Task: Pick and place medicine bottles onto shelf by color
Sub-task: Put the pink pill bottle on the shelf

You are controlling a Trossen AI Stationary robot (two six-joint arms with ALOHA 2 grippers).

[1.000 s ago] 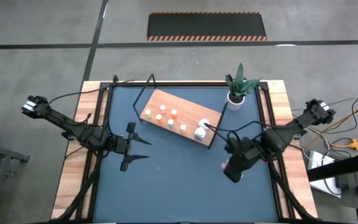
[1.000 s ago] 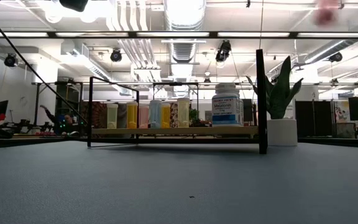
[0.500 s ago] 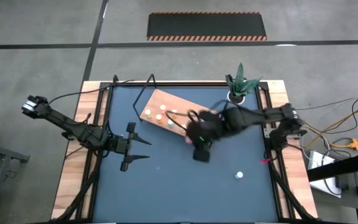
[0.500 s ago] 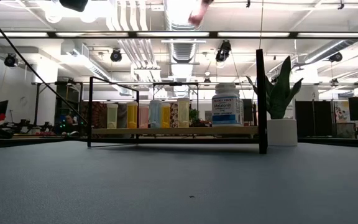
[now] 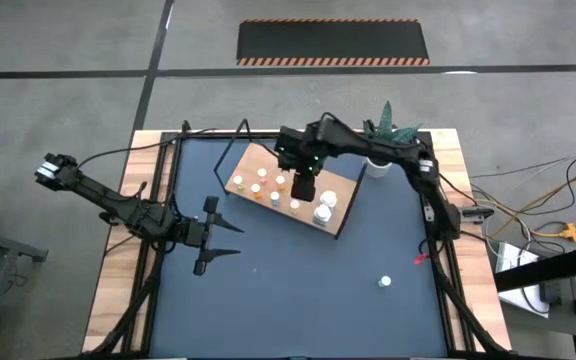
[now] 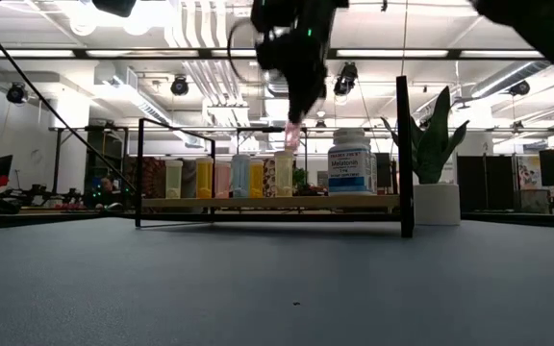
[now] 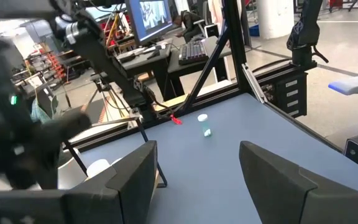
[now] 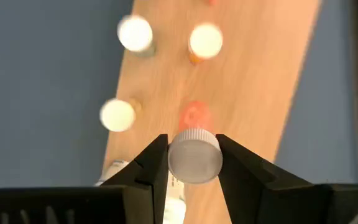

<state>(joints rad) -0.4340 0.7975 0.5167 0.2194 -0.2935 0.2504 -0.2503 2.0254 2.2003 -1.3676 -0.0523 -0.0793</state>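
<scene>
lone bottle [image 5: 385,282]: upright on the blue counter [image 5: 288,300], nearest the front, well apart from the shelf.
left claw [image 5: 230,239]: fingers spread wide, holding nothing, above the counter's left half.
right claw [image 8: 192,163]: closed on a white-capped bottle [image 8: 194,156], hanging over the shelf [image 5: 340,192].
shelved bottles [image 5: 261,181]: upright in a loose row on the wooden board; a bigger white one [image 5: 323,209] near its right end.
plant [image 5: 381,139]: far right corner, beside the shelf.
</scene>
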